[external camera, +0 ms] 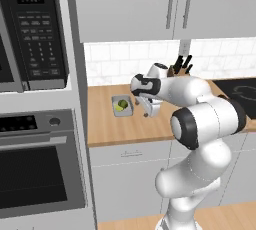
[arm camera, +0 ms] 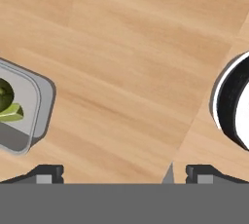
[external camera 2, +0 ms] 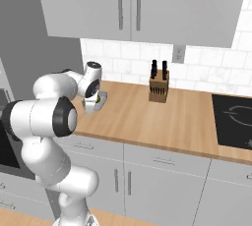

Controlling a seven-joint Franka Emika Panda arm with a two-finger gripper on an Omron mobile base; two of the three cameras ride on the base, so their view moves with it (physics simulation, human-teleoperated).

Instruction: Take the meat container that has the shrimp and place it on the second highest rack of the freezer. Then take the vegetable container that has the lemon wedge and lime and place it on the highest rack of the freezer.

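Vegetable container (external camera: 122, 106) sits on wooden counter (external camera: 115, 129) near wall, lime (arm camera: 6, 95) and lemon wedge (arm camera: 11, 113) inside. Gripper (arm camera: 124, 173) hovers beside it, spread wide, empty, offset, likely needing alignment before grasp.

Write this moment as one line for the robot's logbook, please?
gripper: open, empty, above wooden counter | vegetable container: on counter beside gripper, lime and lemon wedge inside | grasp: not yet
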